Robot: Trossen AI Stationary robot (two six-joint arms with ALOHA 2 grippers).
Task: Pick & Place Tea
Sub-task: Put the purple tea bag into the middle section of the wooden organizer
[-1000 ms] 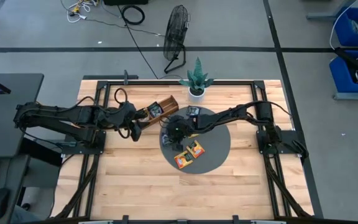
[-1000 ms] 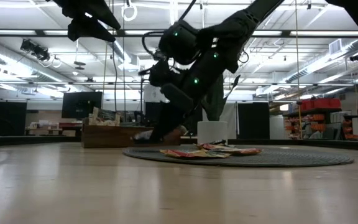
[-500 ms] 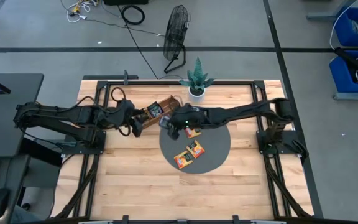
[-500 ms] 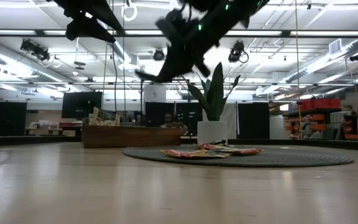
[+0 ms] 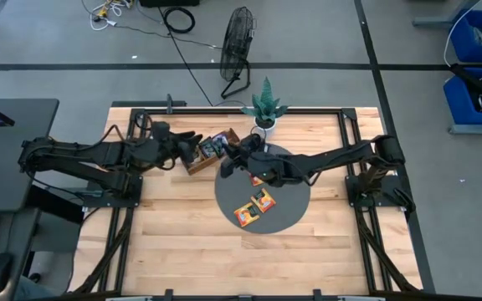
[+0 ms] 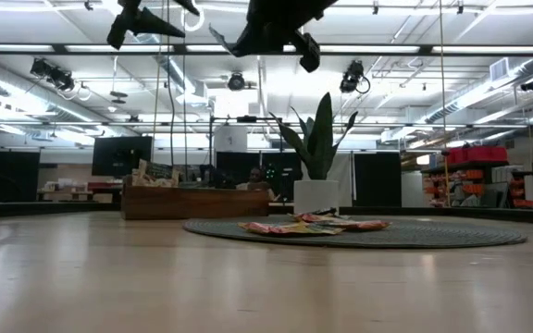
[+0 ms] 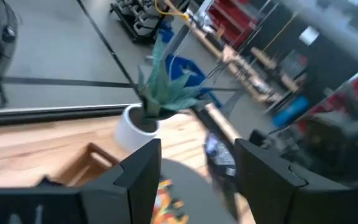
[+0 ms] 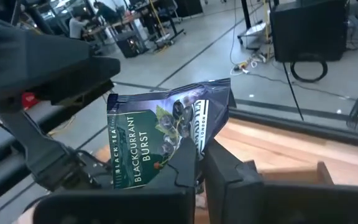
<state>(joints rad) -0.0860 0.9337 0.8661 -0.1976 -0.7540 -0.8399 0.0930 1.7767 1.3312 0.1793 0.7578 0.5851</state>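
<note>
On the round mat (image 5: 287, 209), orange sachets (image 5: 254, 207) lie flat on the side facing away from the tray (image 5: 210, 151). Above the mat's edge nearest the tray, the right end effector (image 8: 199, 163) is clamped on a dark blackcurrant sachet (image 8: 160, 138), held in the air just beside the tray. The left end effector (image 7: 197, 165) hovers at the tray with fingers spread, holding nothing. The plant (image 5: 264, 107) stands beyond the tray.

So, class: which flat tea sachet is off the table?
The dark blue blackcurrant sachet, pinched in the right gripper; the orange sachets lie on the round grey mat.
</note>
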